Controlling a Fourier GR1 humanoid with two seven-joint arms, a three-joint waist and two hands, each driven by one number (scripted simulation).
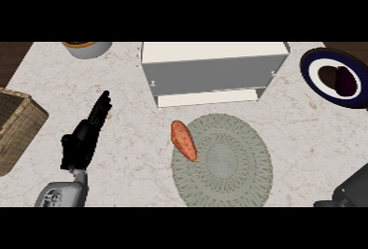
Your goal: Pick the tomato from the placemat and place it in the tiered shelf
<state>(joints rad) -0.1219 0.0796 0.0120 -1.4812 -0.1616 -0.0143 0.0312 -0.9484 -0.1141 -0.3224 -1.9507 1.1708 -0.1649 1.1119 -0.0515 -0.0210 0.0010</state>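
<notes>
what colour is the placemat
Grey-green with a woven concentric ring pattern; the placemat shows best in the head view.

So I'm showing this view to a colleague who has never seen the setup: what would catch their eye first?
Probably the long orange-red vegetable lying on the left edge of the round grey-green placemat at the counter's middle. Just behind it stands the white tiered shelf. The black left robot hand stretches up the counter at the left, fingers straight, holding nothing.

Kitchen: marble counter (pixel 129 97), plate (pixel 316 82), placemat (pixel 230 165)
</notes>
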